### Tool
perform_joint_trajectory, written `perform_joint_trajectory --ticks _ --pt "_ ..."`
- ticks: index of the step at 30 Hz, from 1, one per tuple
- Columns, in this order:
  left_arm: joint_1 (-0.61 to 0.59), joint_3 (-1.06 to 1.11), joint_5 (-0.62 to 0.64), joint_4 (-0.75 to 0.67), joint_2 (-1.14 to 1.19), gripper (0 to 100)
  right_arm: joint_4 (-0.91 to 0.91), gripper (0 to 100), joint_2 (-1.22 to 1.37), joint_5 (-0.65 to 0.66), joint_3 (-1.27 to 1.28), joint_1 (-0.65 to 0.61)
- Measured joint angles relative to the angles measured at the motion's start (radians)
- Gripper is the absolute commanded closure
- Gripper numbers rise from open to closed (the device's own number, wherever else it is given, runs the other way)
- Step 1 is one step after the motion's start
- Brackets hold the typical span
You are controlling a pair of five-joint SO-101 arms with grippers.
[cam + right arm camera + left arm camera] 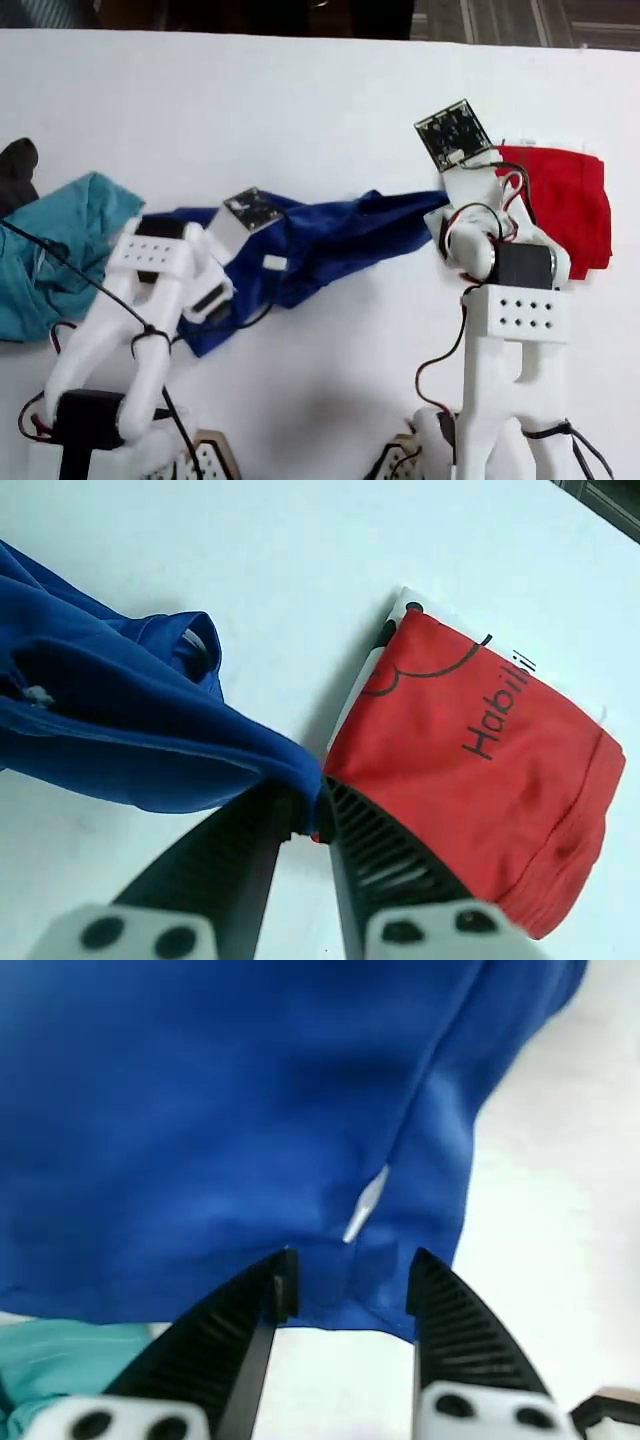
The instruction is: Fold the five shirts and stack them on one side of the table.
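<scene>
High view: blue shirt (pixel 330 240) stretched mid-table. Right gripper (pixel 312 805) clamped on corner, beside red shirt (pixel 470 780); left gripper (pixel 352 1270) jaws apart at hem. Risk: small pinch slips under pull.

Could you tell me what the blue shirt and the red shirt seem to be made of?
The blue shirt looks like thin, smooth synthetic knit: faint sheen, soft folds. The red shirt seems similar, more matte, with black print, folded flat. The fibre itself is unclear.
</scene>
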Motion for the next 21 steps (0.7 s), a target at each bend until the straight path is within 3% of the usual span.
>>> perform_joint_trajectory --ticks 6,21 --pt "0.0 0.109 -0.055 -0.087 0.0 80 0.0 97.9 0.0 0.0 0.0 -0.002" --pt "-0.061 0.123 -0.063 -0.164 0.0 77 0.0 97.9 0.0 0.002 0.0 -0.002"
